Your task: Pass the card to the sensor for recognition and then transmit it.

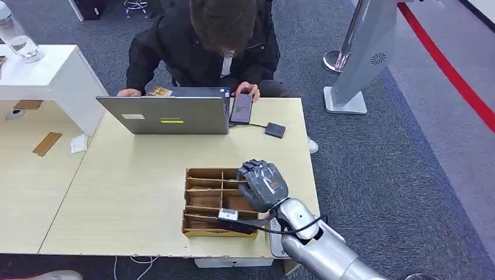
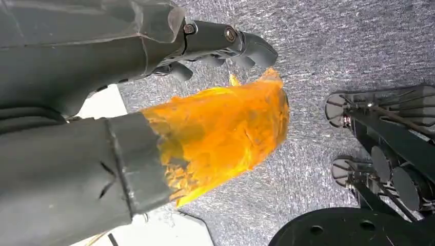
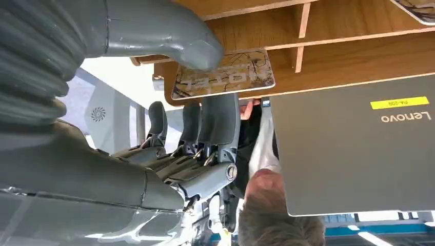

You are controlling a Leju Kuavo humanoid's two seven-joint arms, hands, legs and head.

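My right hand (image 1: 262,184) hangs over the right side of a wooden divided box (image 1: 201,201) near the table's front edge. In the right wrist view a patterned card (image 3: 223,74) printed HOTEL is between the thick thumb (image 3: 197,48) and the dark fingers (image 3: 218,118), close against the box's wooden wall (image 3: 333,56). A small dark square sensor (image 1: 275,129) lies flat on the table behind the box, with a cable running toward the laptop. My left hand (image 2: 92,56) hangs over the grey carpet holding nothing, fingers apart, its thumb wrapped in orange tape (image 2: 220,133).
A person in a black jacket (image 1: 204,41) sits across the table behind an open grey laptop (image 1: 169,115), one hand on a phone (image 1: 241,108). My right wrist's camera on its black mount hangs over the box's front. A white stand (image 1: 55,76) is at right.
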